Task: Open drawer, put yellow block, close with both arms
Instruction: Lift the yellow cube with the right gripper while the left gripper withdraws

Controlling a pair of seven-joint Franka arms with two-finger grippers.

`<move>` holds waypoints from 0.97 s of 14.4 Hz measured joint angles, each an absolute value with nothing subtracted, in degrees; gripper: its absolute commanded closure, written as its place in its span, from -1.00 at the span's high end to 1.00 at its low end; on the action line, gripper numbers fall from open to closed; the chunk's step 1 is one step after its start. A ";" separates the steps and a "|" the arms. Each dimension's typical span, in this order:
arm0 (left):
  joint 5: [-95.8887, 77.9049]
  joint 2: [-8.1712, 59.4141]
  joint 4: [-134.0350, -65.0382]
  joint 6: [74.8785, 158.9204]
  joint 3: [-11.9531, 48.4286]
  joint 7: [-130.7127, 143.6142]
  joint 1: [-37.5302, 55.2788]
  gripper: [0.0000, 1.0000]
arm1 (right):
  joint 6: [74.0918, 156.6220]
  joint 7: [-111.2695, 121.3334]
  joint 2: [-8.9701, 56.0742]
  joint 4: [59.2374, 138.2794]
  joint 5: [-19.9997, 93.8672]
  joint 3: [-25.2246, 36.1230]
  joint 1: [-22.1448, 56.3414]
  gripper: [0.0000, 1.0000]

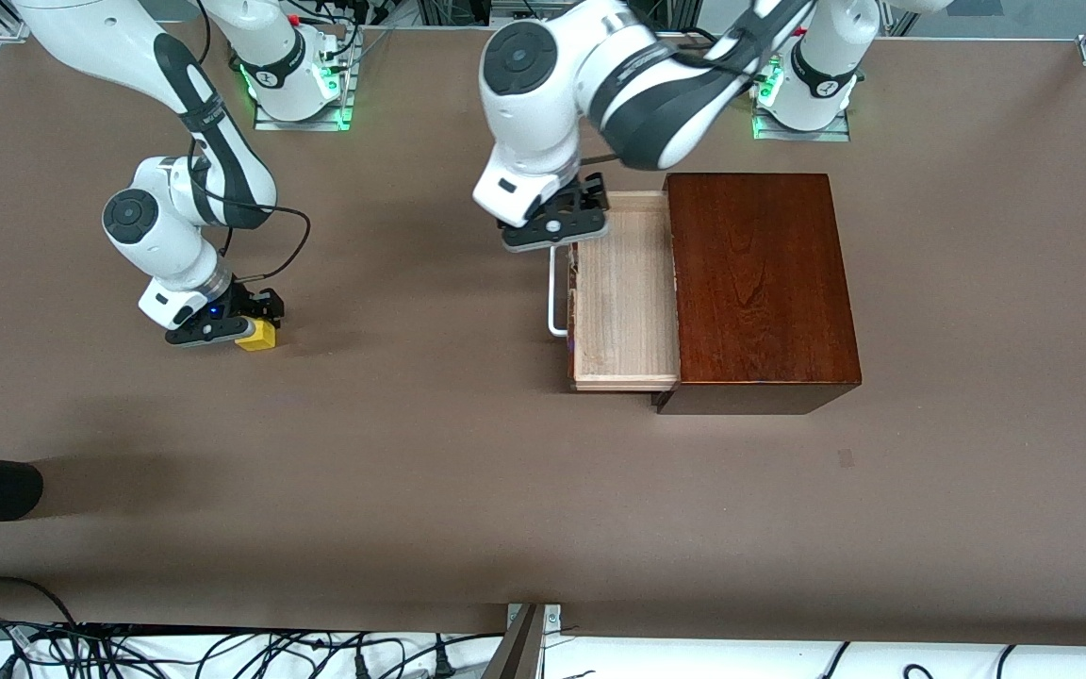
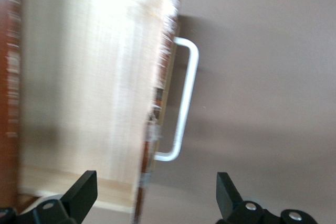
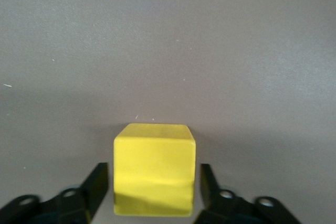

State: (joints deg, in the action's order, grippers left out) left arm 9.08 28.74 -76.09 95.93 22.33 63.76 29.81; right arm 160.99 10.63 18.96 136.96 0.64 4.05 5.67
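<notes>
Only the right wrist view shows right claw (image 3: 153,190) fingers (image 3: 97,184) flanking the yellow block (image 3: 154,169).

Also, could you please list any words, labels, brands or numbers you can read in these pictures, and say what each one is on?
Nothing can be read with certainty.
Dark marks on the bands at both arm bases, by the green lights: too small to read.
Right arm's black section has small print: too small to read.
The drawer, yellow block, wooden box and table bear no text.
</notes>
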 measured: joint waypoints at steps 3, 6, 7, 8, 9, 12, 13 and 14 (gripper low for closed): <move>6.94 24.63 -76.12 91.16 22.80 58.58 22.91 1.00 | 161.18 10.69 18.96 136.96 0.65 3.95 5.68 -1.00; 3.40 20.10 -76.16 85.59 22.76 47.98 14.31 1.00 | 161.47 10.74 18.75 136.79 0.65 3.88 5.69 -1.00; 2.71 18.78 -76.17 83.98 22.65 44.27 11.57 1.00 | 161.07 10.75 18.31 136.60 0.65 3.87 5.68 -1.00; 2.27 17.41 -76.20 82.40 22.25 40.89 9.31 1.00 | 159.32 10.75 17.43 136.20 0.83 3.80 5.68 -1.00; 2.09 16.06 -76.26 81.05 21.14 38.47 8.18 1.00 | 156.19 10.74 16.00 135.53 1.61 3.62 5.68 -1.00; 1.43 11.44 -77.40 78.52 15.07 31.93 8.32 1.00 | 143.03 10.75 8.66 131.51 6.46 2.48 5.77 -1.00; 0.49 9.79 -78.27 77.80 12.44 29.84 8.75 1.00 | 138.66 10.74 6.18 129.86 7.53 2.23 5.86 -1.00; -0.42 8.13 -79.40 77.38 9.40 27.62 9.42 1.00 | 133.94 10.55 4.10 127.86 8.32 2.13 5.94 -1.00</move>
